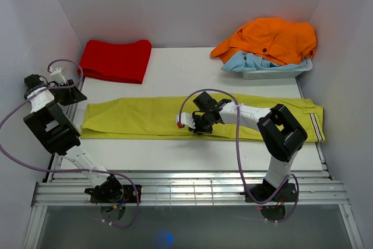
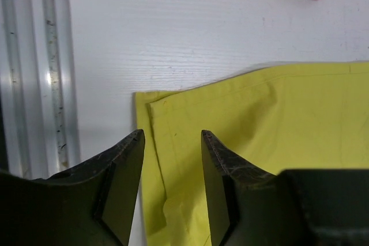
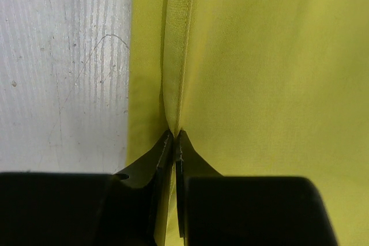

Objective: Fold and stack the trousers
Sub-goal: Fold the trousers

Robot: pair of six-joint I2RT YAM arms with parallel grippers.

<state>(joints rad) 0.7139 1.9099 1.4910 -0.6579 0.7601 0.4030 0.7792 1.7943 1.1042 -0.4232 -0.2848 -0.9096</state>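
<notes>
Chartreuse trousers (image 1: 134, 118): right tool (image 3: 174, 137) is pinching their edge fold; left tool (image 2: 172, 142), spread at nine o'clock, should be catching both hem layers.

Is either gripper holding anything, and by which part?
Right gripper pinches the long yellow-green cotton trousers at a fold near one long edge; left gripper open, holding nothing.

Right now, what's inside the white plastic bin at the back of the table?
A crumpled orange garment lies on top, spilling over the white plastic bin's rim. A light blue cloth peeks out beneath it. Anything deeper is covered.
</notes>
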